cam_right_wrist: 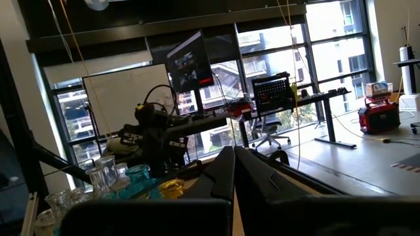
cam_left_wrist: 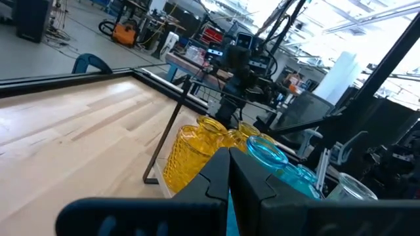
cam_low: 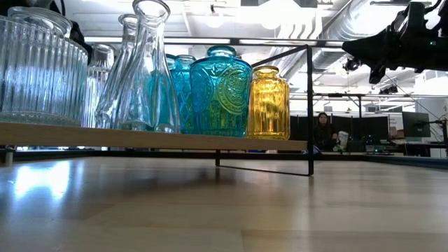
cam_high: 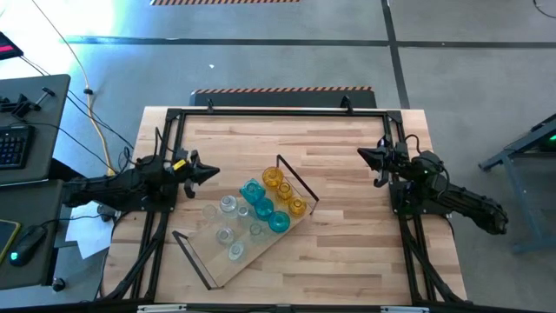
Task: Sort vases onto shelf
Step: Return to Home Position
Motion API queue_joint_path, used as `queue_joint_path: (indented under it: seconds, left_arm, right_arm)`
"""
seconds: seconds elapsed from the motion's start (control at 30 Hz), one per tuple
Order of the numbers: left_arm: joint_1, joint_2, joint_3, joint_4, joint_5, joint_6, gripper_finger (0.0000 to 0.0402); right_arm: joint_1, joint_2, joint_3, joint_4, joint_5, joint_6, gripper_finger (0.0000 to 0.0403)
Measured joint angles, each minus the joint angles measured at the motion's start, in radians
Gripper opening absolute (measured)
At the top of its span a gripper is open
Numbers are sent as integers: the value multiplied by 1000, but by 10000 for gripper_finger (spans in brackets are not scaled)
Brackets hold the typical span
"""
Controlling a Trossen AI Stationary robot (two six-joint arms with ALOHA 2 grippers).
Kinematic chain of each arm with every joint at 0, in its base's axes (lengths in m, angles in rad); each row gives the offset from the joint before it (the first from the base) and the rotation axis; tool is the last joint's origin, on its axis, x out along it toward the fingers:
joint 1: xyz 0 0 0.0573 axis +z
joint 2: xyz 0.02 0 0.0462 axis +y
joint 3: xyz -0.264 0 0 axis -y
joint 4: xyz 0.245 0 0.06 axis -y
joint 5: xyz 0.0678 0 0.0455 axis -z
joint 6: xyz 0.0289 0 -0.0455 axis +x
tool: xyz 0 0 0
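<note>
The shelf (cam_high: 261, 248), a light-wood board with black wire end frames, lies slanted on the table's middle. On it stand several vases: amber ones (cam_high: 283, 189) at its far right end, teal ones (cam_high: 263, 209) in the middle, clear ones (cam_high: 228, 222) toward its near left end. In the low view they stand upright on the board (cam_low: 154, 138). My left gripper (cam_high: 211, 173) is shut, level, at the table's left, pointing at the vases and clear of them. My right gripper (cam_high: 363, 155) is shut at the table's right, raised, holding nothing.
A black metal frame (cam_high: 278, 111) runs around the tabletop edges. Bare wood lies between the shelf and the right arm and along the table's far side. A desk with a keyboard (cam_high: 13, 143) stands off the table's left. A person sits far behind in the room (cam_low: 322, 129).
</note>
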Motion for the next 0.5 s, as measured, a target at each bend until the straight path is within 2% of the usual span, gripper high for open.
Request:
queue_joint_path:
  seconds: [0.5]
  left_arm:
    - [0,10,0,0,0,0,0]
  right_arm:
    - [0,0,0,0,0,0,0]
